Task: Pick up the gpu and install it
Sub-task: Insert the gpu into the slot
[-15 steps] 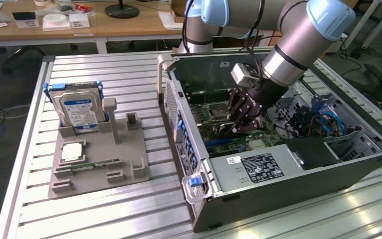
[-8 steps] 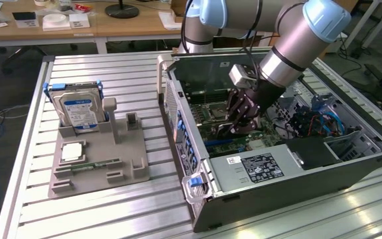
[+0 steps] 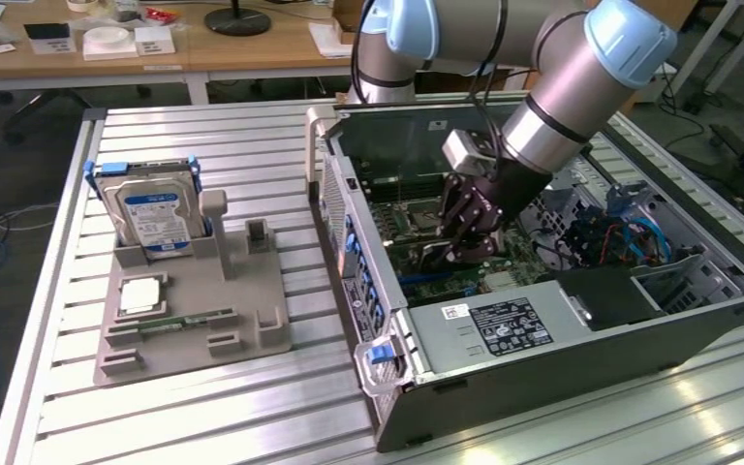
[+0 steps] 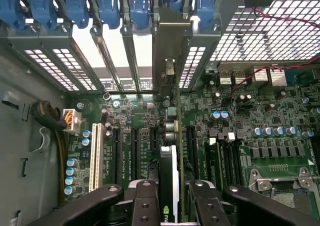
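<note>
I have the gripper [image 4: 169,198] inside the computer case [image 3: 682,334], jaws clamped on the gpu [image 4: 168,178] standing upright over the motherboard [image 4: 240,136].

A slatted metal table [image 3: 268,136] carries a grey fixture [image 3: 178,320] and open computer case [image 3: 566,387].

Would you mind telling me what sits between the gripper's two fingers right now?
The gpu stands on edge between the fingers of the gripper, above the motherboard slots; the wrist view shows this.
</note>
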### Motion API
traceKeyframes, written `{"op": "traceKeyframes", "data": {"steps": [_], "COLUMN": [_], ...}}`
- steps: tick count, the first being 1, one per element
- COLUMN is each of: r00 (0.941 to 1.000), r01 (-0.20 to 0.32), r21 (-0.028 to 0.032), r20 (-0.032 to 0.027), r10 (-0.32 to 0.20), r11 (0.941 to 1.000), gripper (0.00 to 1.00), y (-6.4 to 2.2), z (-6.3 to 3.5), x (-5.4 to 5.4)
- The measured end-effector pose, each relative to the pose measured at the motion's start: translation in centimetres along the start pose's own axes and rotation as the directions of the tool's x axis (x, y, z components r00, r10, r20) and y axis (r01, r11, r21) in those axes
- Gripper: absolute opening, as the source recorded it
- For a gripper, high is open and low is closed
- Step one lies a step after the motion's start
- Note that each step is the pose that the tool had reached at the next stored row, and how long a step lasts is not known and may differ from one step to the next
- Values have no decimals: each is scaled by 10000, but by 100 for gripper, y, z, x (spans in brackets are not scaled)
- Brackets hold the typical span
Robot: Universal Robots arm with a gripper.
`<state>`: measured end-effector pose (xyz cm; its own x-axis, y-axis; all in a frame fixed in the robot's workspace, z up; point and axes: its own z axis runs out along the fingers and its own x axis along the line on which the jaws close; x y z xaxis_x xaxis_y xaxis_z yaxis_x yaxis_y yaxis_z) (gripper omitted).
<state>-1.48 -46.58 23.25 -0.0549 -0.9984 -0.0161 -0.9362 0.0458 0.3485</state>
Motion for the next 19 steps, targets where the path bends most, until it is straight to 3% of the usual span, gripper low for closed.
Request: {"op": "traceKeyframes", "data": {"steps": [15,19], "r00": [10000,10000], "r01": [-2,-6], "r21": [-12,-50], "r20": [-3,-9], "r10": [2,6], "r11": [10000,10000], "gripper": [28,28], "y": [-9,-23], "z": [79,118], "x": [-40,-39]}}
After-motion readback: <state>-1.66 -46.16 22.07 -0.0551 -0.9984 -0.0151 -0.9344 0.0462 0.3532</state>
